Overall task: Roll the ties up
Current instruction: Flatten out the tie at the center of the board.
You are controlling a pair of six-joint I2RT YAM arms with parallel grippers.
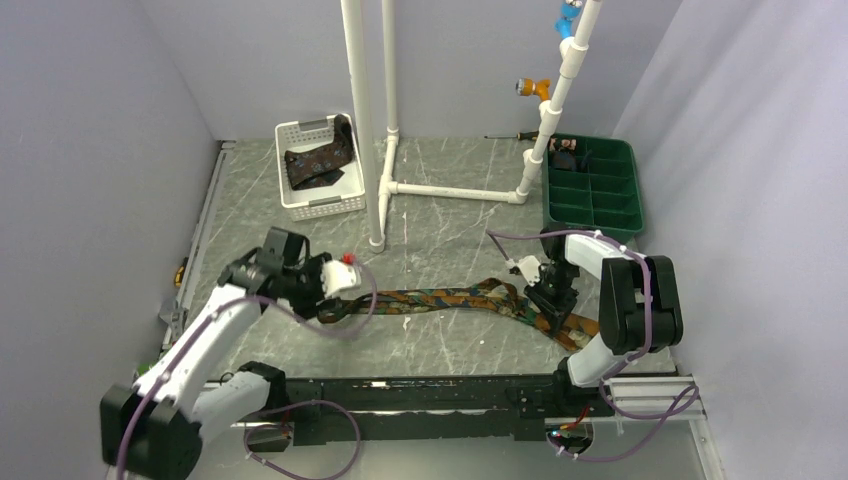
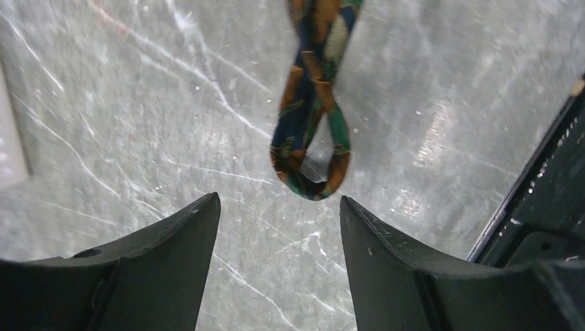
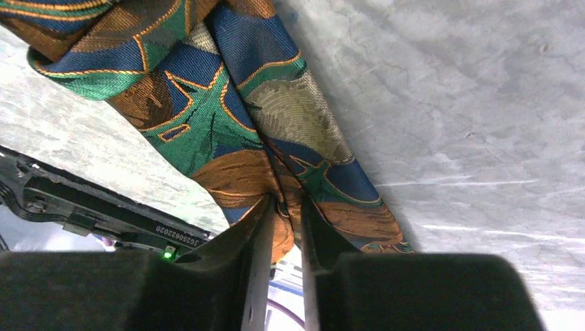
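A tie (image 1: 450,298) mottled in orange, teal and blue lies stretched left to right across the table. My right gripper (image 1: 550,300) is shut on its wide end; in the right wrist view the fingertips (image 3: 262,214) pinch a fold of the tie (image 3: 276,124). My left gripper (image 1: 340,298) stands open at the narrow end. In the left wrist view that end of the tie (image 2: 310,155) forms a small loop just ahead of the left gripper (image 2: 279,207), untouched. A second dark tie (image 1: 322,160) lies in the white basket (image 1: 312,207).
A white pipe frame (image 1: 378,240) stands upright behind the tie. A green compartment tray (image 1: 592,190) sits at the back right, with a screwdriver (image 1: 505,135) beside it. A black rail (image 1: 420,400) runs along the near edge.
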